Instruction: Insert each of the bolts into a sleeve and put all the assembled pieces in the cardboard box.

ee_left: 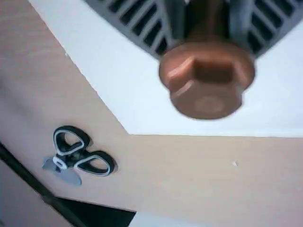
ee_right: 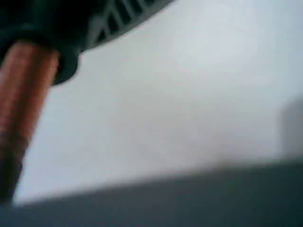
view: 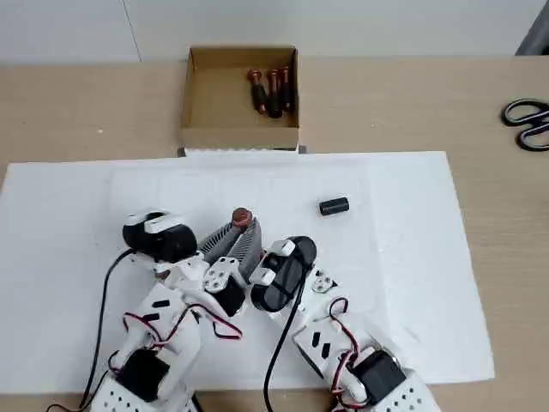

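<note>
Hex-headed bolt [ee_left: 207, 78] (right wrist view: shank [ee_right: 24, 109])

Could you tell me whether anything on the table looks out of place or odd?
Only the scissors seem out of place, lying at the table's right edge, off the sheet. The bolt in the left gripper and the lone sleeve look fine.

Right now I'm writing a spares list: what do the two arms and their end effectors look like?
The left arm and right arm are white shells around black motors, with thin red and black wires looping outside and a black cable each. The left end effector has grey ribbed fingers.
</note>
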